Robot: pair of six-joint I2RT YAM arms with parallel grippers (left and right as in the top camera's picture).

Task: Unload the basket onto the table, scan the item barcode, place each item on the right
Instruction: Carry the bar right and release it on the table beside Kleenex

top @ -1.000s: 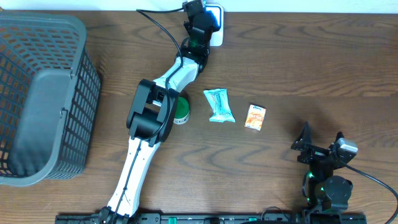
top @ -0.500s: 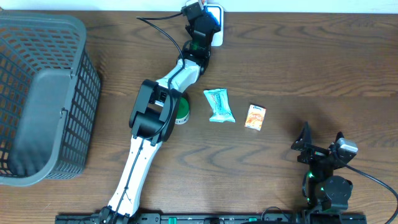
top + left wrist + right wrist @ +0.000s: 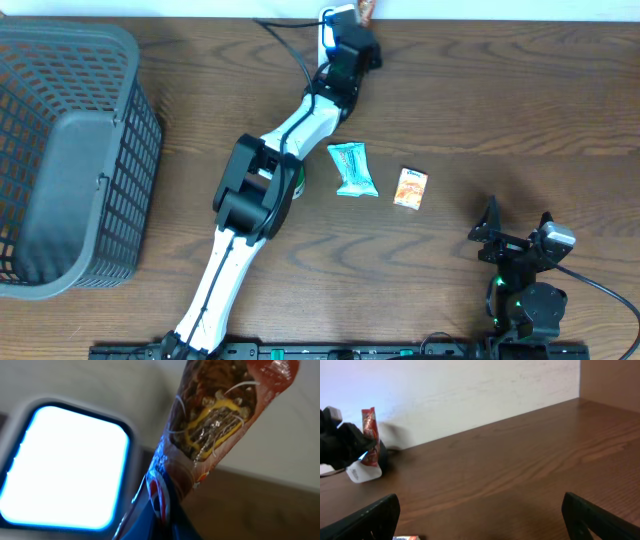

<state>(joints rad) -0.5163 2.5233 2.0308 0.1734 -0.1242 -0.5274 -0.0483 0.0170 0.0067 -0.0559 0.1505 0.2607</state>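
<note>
My left gripper (image 3: 357, 42) reaches to the table's far edge and is shut on the lower end of a red snack packet (image 3: 215, 425), which stands upright. The packet's top (image 3: 367, 10) pokes out beyond the gripper. Just left of the packet is the white scanner, its window (image 3: 65, 465) glowing bright blue-white. The right wrist view shows the packet (image 3: 369, 425) beside the scanner (image 3: 364, 472) from afar. No barcode shows on the packet. My right gripper (image 3: 517, 222) rests at the front right, open and with nothing in it.
A teal packet (image 3: 352, 169) and a small orange packet (image 3: 410, 187) lie mid-table. A green round object (image 3: 293, 178) sits partly under the left arm. A large grey mesh basket (image 3: 70, 150) fills the left side. A white wall lies behind the table's far edge.
The left gripper has swung right and slightly nearer the front with the packet, which now shows beyond it. The right arm has not moved.
</note>
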